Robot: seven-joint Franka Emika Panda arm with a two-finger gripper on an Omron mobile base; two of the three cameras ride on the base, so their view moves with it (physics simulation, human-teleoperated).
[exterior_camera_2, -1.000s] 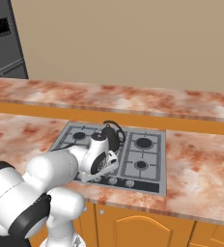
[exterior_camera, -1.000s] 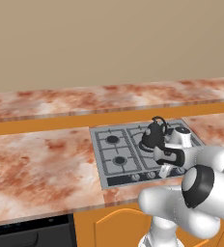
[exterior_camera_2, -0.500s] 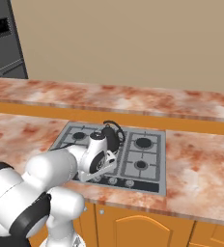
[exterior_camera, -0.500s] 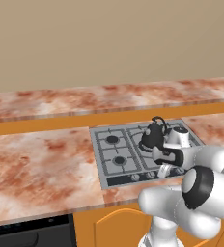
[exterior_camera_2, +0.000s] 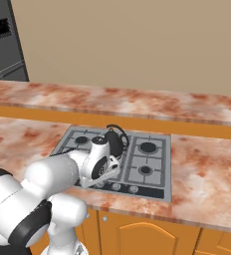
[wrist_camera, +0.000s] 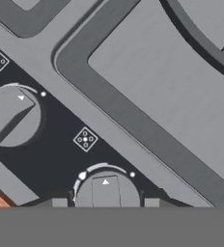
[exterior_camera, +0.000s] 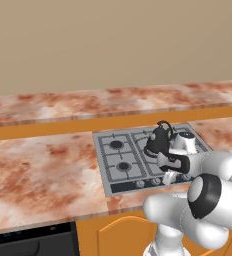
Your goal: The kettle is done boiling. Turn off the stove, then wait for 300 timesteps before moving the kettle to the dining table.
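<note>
Fingers (wrist_camera: 59, 203) astride stove knob (wrist_camera: 106, 191) — touching

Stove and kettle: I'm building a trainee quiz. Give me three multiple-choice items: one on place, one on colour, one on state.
1. Where is the kettle?
A. on the stove
B. on the counter
C. in the gripper

2. What colour is the kettle?
A. red
B. black
C. white

3. What is the gripper doing?
A. holding the kettle's handle
B. hanging open over the counter
C. closed around a knob

A: the kettle sits on the stove grate.
B: its body is black.
C: the gripper has its fingertips on either side of a knob.
</note>
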